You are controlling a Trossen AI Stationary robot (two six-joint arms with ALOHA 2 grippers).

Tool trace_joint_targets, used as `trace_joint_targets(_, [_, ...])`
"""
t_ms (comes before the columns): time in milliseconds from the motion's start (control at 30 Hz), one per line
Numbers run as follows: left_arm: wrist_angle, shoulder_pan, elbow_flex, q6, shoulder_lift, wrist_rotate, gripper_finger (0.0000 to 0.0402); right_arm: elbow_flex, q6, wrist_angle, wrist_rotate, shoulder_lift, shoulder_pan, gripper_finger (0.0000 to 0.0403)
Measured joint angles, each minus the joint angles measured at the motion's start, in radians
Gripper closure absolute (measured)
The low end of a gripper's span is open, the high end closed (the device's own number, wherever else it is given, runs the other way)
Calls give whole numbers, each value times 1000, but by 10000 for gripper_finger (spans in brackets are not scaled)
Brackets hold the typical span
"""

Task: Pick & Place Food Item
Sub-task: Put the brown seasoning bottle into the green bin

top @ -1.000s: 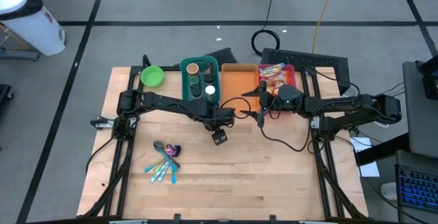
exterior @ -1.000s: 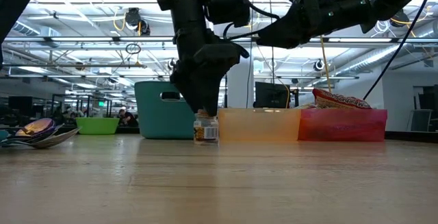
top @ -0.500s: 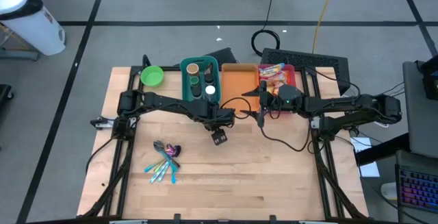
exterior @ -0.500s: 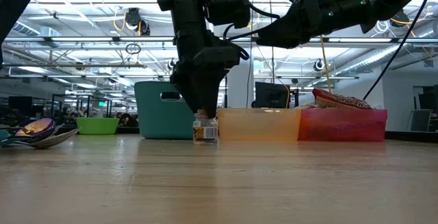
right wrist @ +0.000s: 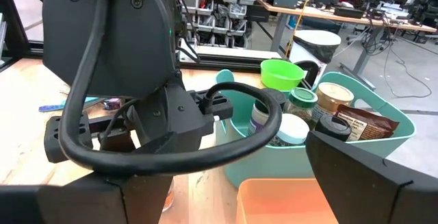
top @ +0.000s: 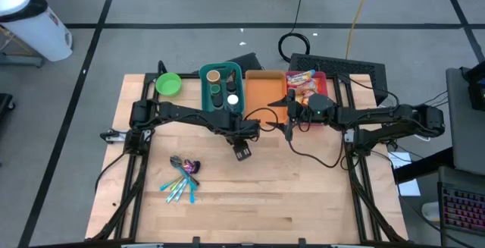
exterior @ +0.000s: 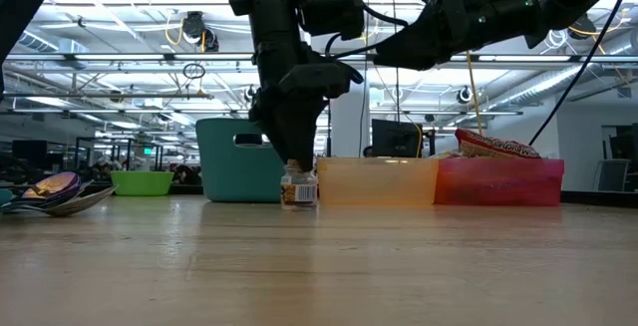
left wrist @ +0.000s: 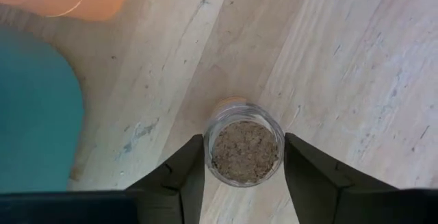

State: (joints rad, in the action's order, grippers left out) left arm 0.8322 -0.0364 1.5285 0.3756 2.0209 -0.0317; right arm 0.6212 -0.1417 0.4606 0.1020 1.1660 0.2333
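You see the jar [left wrist: 245, 148] upright on the wooden surface [top: 303, 195], between the left gripper [left wrist: 244, 157] fingers [left wrist: 186, 172]; they flank it closely, but contact cannot be confirmed. Just behind it stand the teal bin [top: 221, 89], the orange bin [top: 265, 89] and the red bin [top: 318, 80] holding a snack bag [top: 301, 80]. A green bowl [top: 168, 84] sits at the far left; spoons [top: 186, 164] and pens [top: 179, 190] lie nearer you. The right gripper [top: 290, 111] hovers over the orange bin, fingers wide apart. In the low view the left arm covers the jar's top. Beyond the surface lies a workshop with shelving and benches.
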Motion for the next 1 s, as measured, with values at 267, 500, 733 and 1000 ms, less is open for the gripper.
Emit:
trace_joint_targets(267, [28,4,-5,-7,-27,20,237,0,0,0,0,0,0,85])
trace_joint_targets(500, [61,4,-4,-7,-117,11,237,0,0,3,-1,0,0,85])
trace_joint_targets(733, [143,5,-3,-27,-271,-30,237,0,0,3,-1,0,0,85])
trace_joint_targets(1000, [282,-53,-2,-36,-493,-214,237,0,-1,-2,-2,0,0,85])
